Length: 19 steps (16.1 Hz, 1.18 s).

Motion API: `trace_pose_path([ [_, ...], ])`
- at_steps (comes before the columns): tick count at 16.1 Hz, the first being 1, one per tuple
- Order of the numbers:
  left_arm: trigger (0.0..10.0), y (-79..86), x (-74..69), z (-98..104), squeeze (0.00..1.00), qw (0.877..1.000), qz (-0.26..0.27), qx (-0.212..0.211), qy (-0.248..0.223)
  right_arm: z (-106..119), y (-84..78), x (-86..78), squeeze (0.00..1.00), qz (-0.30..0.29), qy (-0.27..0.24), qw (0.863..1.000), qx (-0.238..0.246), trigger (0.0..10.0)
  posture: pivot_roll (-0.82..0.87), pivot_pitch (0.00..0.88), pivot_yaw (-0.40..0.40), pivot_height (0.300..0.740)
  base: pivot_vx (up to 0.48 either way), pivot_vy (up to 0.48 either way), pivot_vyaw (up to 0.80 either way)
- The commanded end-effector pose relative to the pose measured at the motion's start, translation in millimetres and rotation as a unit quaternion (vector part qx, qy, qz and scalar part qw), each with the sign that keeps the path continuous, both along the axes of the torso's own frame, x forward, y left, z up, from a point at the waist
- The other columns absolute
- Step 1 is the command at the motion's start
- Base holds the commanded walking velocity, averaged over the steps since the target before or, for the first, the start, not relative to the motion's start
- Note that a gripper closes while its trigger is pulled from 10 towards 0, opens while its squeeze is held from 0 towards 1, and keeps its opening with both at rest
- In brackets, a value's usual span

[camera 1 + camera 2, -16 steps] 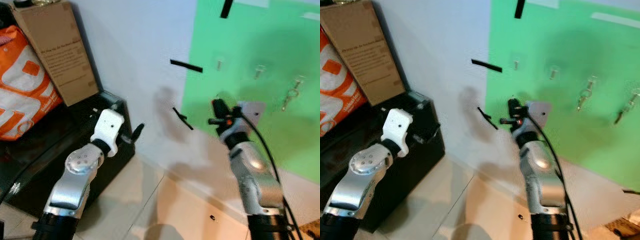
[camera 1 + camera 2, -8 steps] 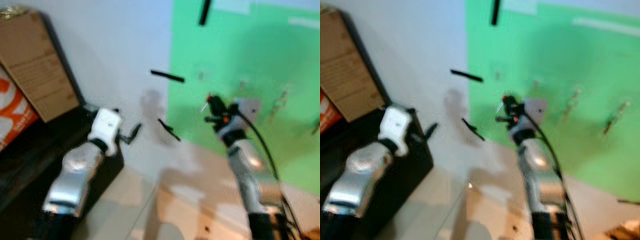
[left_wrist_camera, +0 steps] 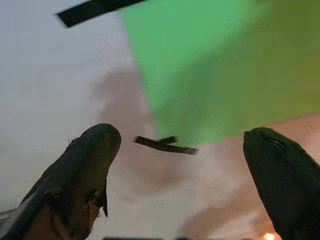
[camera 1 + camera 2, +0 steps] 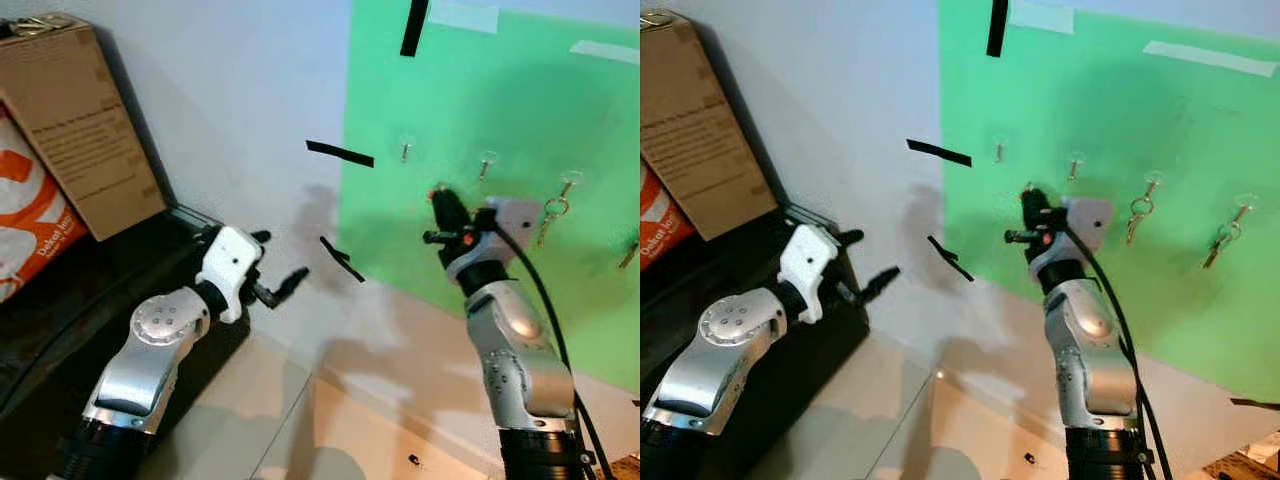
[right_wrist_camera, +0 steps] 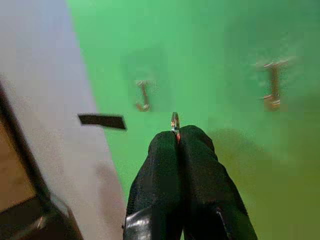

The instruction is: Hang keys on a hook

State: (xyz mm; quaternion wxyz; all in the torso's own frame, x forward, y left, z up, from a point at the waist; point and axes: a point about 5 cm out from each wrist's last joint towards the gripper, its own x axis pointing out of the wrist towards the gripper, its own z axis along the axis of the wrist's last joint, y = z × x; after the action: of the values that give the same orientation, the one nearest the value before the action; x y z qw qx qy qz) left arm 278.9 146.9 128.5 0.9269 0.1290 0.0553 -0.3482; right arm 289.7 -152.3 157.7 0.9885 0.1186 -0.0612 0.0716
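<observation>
At frame centre, the right gripper (image 5: 176, 136) pinches a key ring (image 5: 175, 121) before the green panel (image 4: 520, 90); the left gripper (image 3: 185, 165), lower left, gapes empty.

Most of the key ring (image 5: 175, 121) was buried between the shut jaws of the right gripper (image 5: 178, 136), so only a small silver loop poked out past the tips, and whatever hung from it was hidden. The hooks (image 5: 143, 96) beyond the jaws were slightly blurry on the green panel (image 5: 215, 55), shape still possible to read. The cardboard box (image 4: 82, 120) and orange bag (image 4: 30, 215), off beyond the left gripper (image 3: 180, 165), were chopped by the frame edge, print too tiny to read.
</observation>
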Motion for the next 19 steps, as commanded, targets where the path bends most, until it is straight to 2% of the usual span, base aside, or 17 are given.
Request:
trace_pose_path([
  [1,10.0,-3.1,1.2,7.7,0.01,1.000,-0.023,-0.004,-0.003,6.1,-5.2,0.1,0.00,-0.013,-0.013,1.000,0.016,10.0,-0.03,0.000,0.039,0.740,0.000,0.000,0.00],
  [4,10.0,-13.5,-4.6,14.0,0.02,0.996,-0.086,-0.027,0.010,10.9,-9.5,3.3,0.00,-0.020,-0.018,0.999,0.027,10.0,-0.04,0.000,0.044,0.740,0.000,0.000,0.00],
  [6,10.0,-17.1,-7.2,15.6,0.02,0.993,-0.110,-0.038,0.020,12.5,-13.0,6.9,0.00,-0.031,-0.017,0.999,0.036,10.0,-0.04,0.000,0.041,0.740,0.000,0.000,0.00],
  [12,10.0,-17.3,-8.8,17.6,0.02,0.991,-0.123,-0.043,0.030,14.7,-25.0,13.3,0.00,-0.071,-0.012,0.994,0.079,10.0,-0.04,0.000,0.036,0.740,0.000,0.000,0.00],
  [19,10.0,-16.6,-9.3,18.3,0.02,0.990,-0.127,-0.042,0.035,0.4,-40.4,5.0,0.00,-0.107,0.020,0.984,0.140,10.0,-0.04,0.000,0.042,0.740,0.000,0.000,0.00],
])
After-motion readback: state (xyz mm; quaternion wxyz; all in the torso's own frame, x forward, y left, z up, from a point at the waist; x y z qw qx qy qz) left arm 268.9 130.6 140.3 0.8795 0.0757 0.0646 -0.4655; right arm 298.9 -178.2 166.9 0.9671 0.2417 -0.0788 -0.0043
